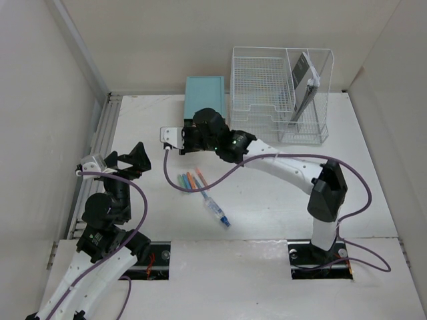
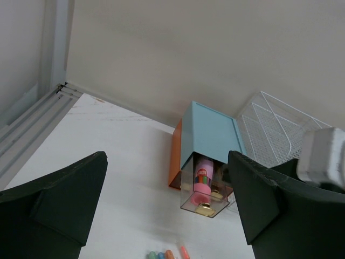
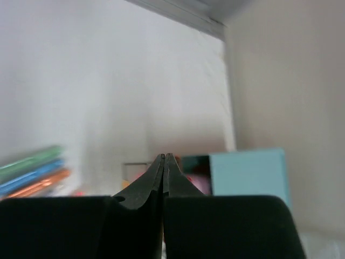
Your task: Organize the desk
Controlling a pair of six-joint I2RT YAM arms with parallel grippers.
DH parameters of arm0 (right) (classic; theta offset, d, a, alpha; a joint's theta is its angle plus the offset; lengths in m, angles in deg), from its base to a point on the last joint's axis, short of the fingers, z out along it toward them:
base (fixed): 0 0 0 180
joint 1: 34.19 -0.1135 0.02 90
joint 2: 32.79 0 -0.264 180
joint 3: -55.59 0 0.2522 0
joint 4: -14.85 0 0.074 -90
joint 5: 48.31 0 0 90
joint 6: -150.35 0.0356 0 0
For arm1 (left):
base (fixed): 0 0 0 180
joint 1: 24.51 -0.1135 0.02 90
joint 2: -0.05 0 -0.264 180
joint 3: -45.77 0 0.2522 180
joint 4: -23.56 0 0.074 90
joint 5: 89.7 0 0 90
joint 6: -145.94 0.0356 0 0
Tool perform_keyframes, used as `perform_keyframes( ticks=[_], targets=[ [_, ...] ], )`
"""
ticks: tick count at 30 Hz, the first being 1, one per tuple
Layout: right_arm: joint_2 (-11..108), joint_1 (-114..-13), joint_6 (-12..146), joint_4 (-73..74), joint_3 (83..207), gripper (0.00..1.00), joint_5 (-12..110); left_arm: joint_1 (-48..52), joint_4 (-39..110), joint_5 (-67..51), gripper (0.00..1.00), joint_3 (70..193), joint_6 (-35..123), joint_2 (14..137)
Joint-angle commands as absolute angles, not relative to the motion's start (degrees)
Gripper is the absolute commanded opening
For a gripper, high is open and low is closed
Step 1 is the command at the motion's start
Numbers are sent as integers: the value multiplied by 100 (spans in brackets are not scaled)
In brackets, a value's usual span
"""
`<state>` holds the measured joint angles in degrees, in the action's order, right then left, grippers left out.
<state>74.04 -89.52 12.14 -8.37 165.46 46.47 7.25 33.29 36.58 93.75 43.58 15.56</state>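
Note:
The white desk point(image 1: 267, 200) carries a teal drawer box point(image 1: 204, 93) at the back. Its clear drawer point(image 2: 207, 191) stands pulled out, with a pink case point(image 2: 203, 178) inside and a gold knob on the front. My right gripper point(image 1: 189, 139) hangs just in front of the box, largely hiding the drawer from above. In the right wrist view that gripper point(image 3: 164, 157) is shut with nothing between its tips, and the teal box point(image 3: 248, 172) lies behind them. My left gripper point(image 1: 132, 160) stands open and empty at the left, and its wrist view point(image 2: 167, 162) faces the drawer.
Several coloured markers point(image 1: 193, 180) lie in a row mid-desk, with a blue-tipped pen point(image 1: 217, 213) nearer. A white wire-mesh rack point(image 1: 267, 90) at the back right holds a dark upright item point(image 1: 303, 77). Silver rails point(image 1: 100, 143) run along the left edge.

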Motion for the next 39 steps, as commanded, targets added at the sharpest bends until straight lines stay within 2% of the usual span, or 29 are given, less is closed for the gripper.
perform_keyframes(
  ticks=[1, 2, 5, 10, 16, 21, 26, 32, 39],
  targets=[
    [7530, -8754, 958, -3056, 17234, 0, 7066, 721, 3134, 3713, 93, 9355, 4337, 1490],
    [7662, -8649, 693, -3543, 17427, 0, 7783, 721, 3134, 3713, 93, 9355, 4337, 1438],
    [8250, -8578, -213, -5153, 18183, 0, 8387, 721, 3134, 3713, 93, 9355, 4337, 1437],
    [8710, -8578, -302, -5657, 18528, 1, 8055, 721, 3134, 3713, 93, 9355, 4337, 1437],
    [9088, -8516, 505, -4920, 18528, 0, 7037, 721, 3134, 3713, 93, 9355, 4337, 1437],
    [8824, -8464, 1542, -3225, 17791, 0, 5920, 721, 3134, 3713, 93, 9355, 4337, 1437],
    [8964, -8332, 2052, -2617, 18043, 0, 5066, 721, 3134, 3660, 93, 9355, 4337, 1437],
    [8912, -8279, 2229, -1616, 17772, 0, 4109, 721, 3134, 3660, 93, 9355, 4337, 1437],
    [9078, -8279, 2282, -1158, 17781, 0, 3133, 721, 3134, 3660, 93, 9355, 4337, 1437]
  ],
)
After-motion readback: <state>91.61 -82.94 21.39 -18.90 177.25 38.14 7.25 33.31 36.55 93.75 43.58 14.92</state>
